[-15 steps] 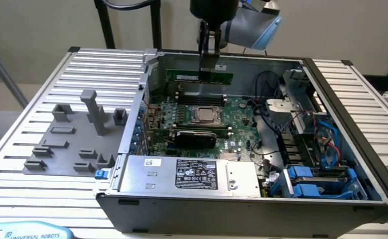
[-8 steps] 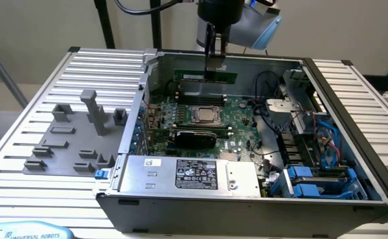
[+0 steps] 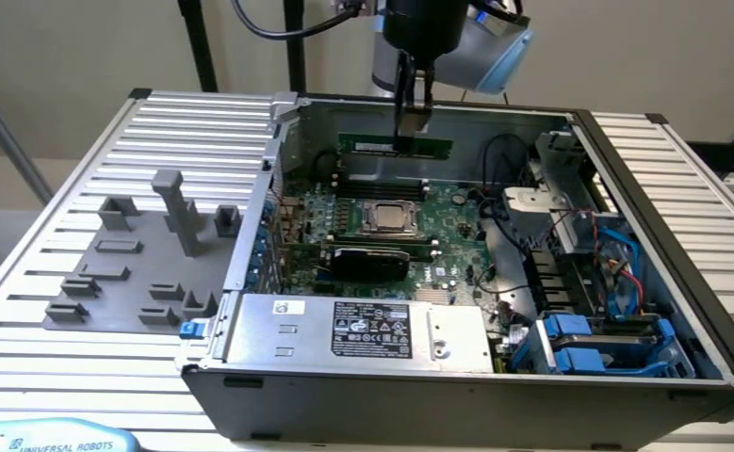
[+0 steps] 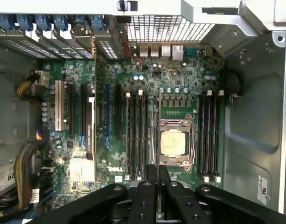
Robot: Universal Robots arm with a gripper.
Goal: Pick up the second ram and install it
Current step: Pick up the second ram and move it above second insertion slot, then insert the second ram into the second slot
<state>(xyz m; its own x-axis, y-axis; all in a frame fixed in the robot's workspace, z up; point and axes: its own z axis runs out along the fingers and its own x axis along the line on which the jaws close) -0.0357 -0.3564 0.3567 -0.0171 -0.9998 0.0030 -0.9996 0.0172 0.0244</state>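
Green second ram (image 3: 373, 147) pinched by fingers (image 4: 165, 175) above motherboard (image 3: 452, 224) inside case (image 3: 341, 400).

Ribbed silver metal table (image 3: 53, 363), slats running left-right, bare at the far right. A grey plastic fixture plate (image 3: 122, 282) lies flat on the exterior view's left half, with blocks and one tall post (image 3: 178, 212) standing on it. An open dark computer case (image 3: 467, 386) sits on the table at centre-right, its left wall just beside the plate.
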